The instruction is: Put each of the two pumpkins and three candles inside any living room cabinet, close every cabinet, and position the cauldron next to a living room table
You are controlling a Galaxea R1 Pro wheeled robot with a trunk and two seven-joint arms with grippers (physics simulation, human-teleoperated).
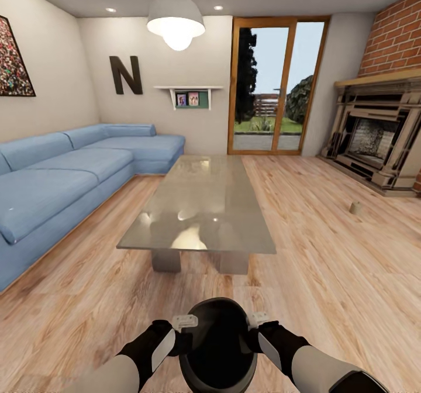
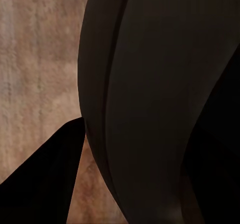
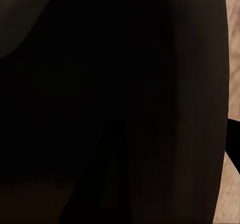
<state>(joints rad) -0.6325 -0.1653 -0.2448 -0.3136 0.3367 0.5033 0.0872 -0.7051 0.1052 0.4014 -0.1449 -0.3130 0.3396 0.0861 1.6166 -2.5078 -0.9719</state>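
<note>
While held between both arms at 6 o'clock in the head view, the cauldron (image 1: 219, 346) sits upright, mouth facing up toward the camera, dark hollow visible; it's round, so no clear long axis. Left gripper (image 1: 186, 326) presses its rim at about 10 o'clock, right gripper (image 1: 255, 323) at about 2 o'clock, one on each side of the pot. Pale fingertips (image 1: 185, 321) lie on the rim on the left; cannot tell whether either pair of fingers is spread or clamped. In the left wrist view the cauldron's black curved wall (image 2: 150, 104) is right up against the camera, wood floor (image 2: 35, 74) beyond. Right wrist view: same black wall (image 3: 115, 104), a strip of floor at the edge.

Glass-topped table (image 1: 202, 206) stands at 12 o'clock from the cauldron, near but apart, long axis running away from the robot, grey legs underneath. One candle (image 1: 355, 207) stands upright on the floor at 2 o'clock, well apart, in front of the fireplace (image 1: 374, 138). Blue sofa (image 1: 70, 176) at 10 o'clock, glass door (image 1: 275, 86) beyond the table.
</note>
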